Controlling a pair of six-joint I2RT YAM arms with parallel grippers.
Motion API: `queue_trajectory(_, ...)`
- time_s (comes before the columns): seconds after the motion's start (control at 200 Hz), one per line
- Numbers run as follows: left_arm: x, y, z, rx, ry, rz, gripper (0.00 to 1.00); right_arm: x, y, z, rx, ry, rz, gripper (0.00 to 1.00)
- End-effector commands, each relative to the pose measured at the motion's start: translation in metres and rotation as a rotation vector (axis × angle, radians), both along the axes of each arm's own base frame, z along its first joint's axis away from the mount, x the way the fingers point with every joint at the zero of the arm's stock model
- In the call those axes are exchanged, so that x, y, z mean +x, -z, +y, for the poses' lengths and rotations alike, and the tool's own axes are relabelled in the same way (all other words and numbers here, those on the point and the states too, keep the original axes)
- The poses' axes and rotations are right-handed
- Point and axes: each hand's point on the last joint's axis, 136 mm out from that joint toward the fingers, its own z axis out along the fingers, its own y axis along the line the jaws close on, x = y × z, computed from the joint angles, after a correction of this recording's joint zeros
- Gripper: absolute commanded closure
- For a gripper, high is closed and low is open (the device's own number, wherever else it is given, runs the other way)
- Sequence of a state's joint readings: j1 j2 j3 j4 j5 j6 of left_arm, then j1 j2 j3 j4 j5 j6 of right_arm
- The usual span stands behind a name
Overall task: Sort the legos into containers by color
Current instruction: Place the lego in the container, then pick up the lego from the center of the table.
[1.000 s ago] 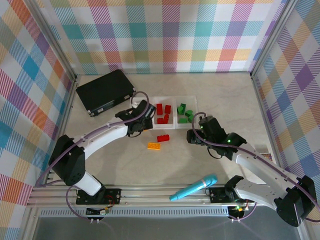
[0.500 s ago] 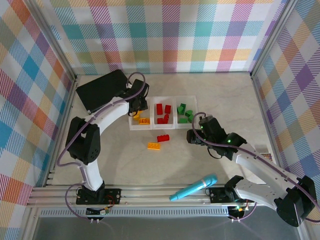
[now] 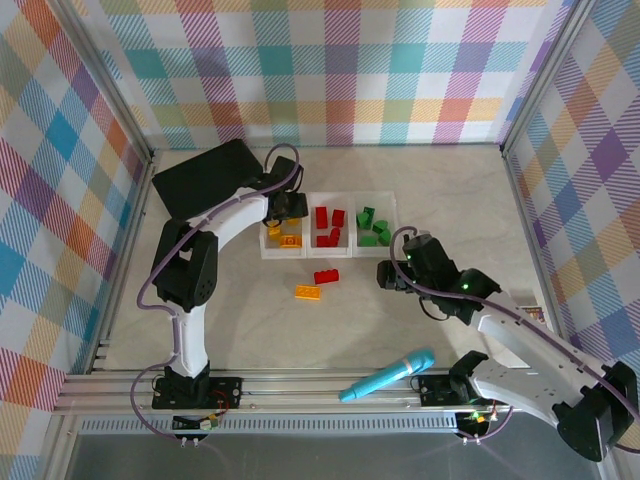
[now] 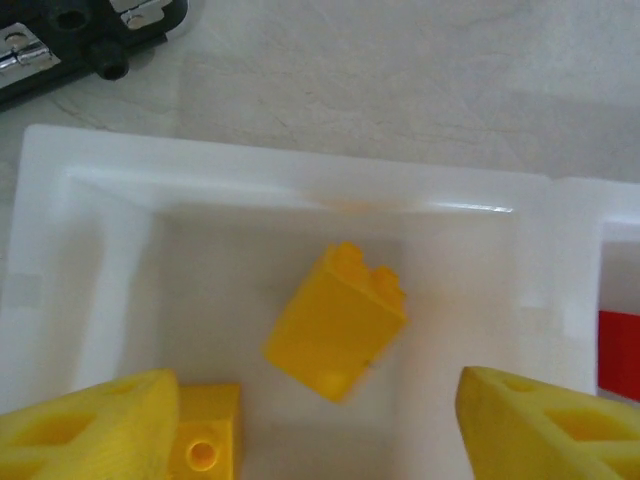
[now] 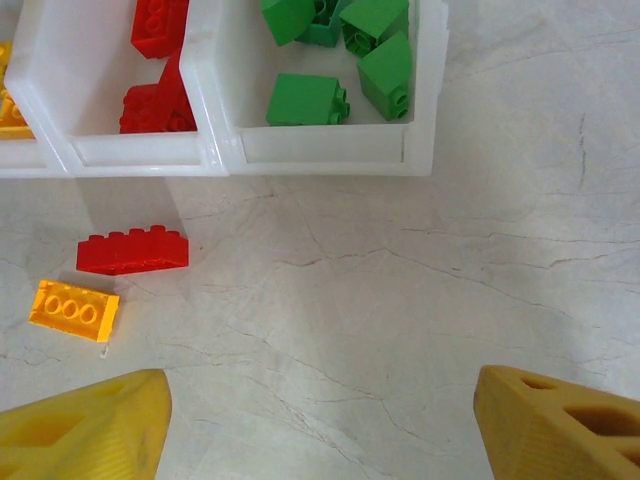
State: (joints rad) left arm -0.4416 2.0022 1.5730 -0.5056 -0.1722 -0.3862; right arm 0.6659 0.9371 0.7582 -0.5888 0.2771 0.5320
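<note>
Three joined clear containers [image 3: 329,251] stand in a row at mid-table. The left one [image 4: 290,172] holds yellow legos; one [image 4: 335,320] lies tilted on its floor and another [image 4: 205,445] sits beside my left finger. My left gripper [image 3: 283,207] [image 4: 320,435] hovers open over this tray, holding nothing. The middle tray holds red legos [image 3: 325,226] [image 5: 158,60], the right one green legos [image 3: 371,227] [image 5: 340,50]. On the table lie a red brick [image 3: 326,277] [image 5: 133,251] and an orange brick [image 3: 308,292] [image 5: 75,310]. My right gripper [image 3: 386,275] [image 5: 320,430] is open over bare table.
A black flat case [image 3: 205,180] [image 4: 80,30] lies at the back left, close to the left tray. A teal microphone-shaped toy [image 3: 387,375] lies near the front edge. Plaid walls close in the back and both sides.
My left gripper swung from the trays' front edge to above the left tray and opened; a yellow brick now lies loose there. The right arm barely moved.
</note>
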Motion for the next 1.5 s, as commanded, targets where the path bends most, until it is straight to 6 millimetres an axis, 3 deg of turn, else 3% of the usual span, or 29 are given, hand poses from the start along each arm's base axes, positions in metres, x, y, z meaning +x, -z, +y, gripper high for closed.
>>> queue_trajectory(0.0, -0.008, -0.036, 0.0, -0.03, 0.059, -0.065, 0.17, -0.005, 0.002, -0.011, -0.02, 0.02, 0.006, 0.2)
queue_trajectory(0.165, -0.043, -0.072, -0.004, -0.134, 0.155, -0.159, 0.14, -0.008, 0.003, -0.012, -0.008, 0.026, 0.011, 0.2)
queue_trajectory(0.27, -0.077, -0.091, -0.024, -0.221, 0.314, -0.242, 0.14, -0.008, 0.003, -0.011, 0.004, 0.028, 0.01, 0.19)
queue_trajectory(0.345, -0.109, -0.093, -0.044, -0.232, 0.47, -0.257, 0.14, -0.008, 0.003, -0.009, 0.014, 0.024, 0.01, 0.2)
queue_trajectory(0.465, -0.153, -0.082, -0.073, -0.203, 0.694, -0.227, 0.15, -0.007, 0.003, -0.007, 0.022, 0.021, 0.012, 0.19)
queue_trajectory(0.51, -0.171, -0.069, -0.079, -0.181, 0.762, -0.17, 0.17, -0.007, 0.003, -0.006, 0.024, 0.019, 0.012, 0.19)
queue_trajectory(0.705, -0.211, -0.032, -0.112, -0.078, 0.982, -0.072, 0.21, -0.009, 0.004, -0.006, 0.03, 0.016, 0.017, 0.19)
queue_trajectory(0.845, -0.213, -0.006, -0.124, 0.034, 1.031, -0.025, 0.23, -0.012, 0.005, -0.009, 0.024, 0.019, 0.016, 0.19)
queue_trajectory(1.035, -0.205, 0.02, -0.126, 0.141, 1.039, 0.015, 0.25, -0.015, 0.006, -0.015, 0.008, 0.022, 0.011, 0.19)
queue_trajectory(1.29, -0.185, 0.024, -0.118, 0.261, 0.99, -0.033, 0.26, -0.017, 0.01, -0.018, -0.001, 0.027, 0.013, 0.18)
queue_trajectory(1.495, -0.185, 0.039, -0.118, 0.315, 1.046, 0.032, 0.27, -0.016, 0.012, -0.018, -0.001, 0.028, 0.015, 0.18)
